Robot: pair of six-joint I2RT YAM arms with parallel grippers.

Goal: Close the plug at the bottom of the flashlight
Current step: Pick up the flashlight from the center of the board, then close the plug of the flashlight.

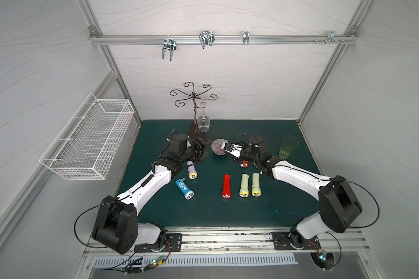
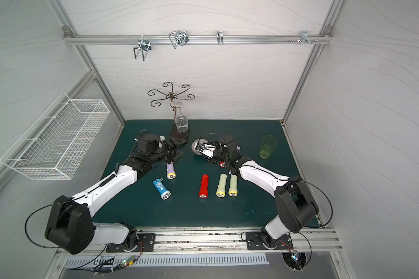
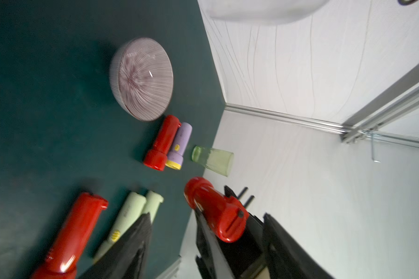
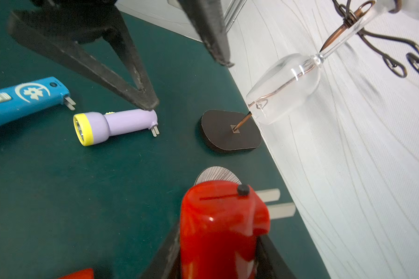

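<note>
The right gripper (image 4: 219,232) is clamped on the body of the red flashlight (image 4: 218,212) and holds it above the green table (image 4: 58,193). The tail of the flashlight points away from the wrist. The plug (image 4: 281,210) at this tail is folded out, and its two metal blades stand sideways. Just beyond the tail lies the striped bowl (image 4: 215,172).

The left gripper (image 4: 186,83) faces the right one, with its jaws apart and nothing between them. One of its fingertips (image 4: 146,102) is at the tail of the purple flashlight (image 4: 121,123); if it touches, I cannot tell.
</note>
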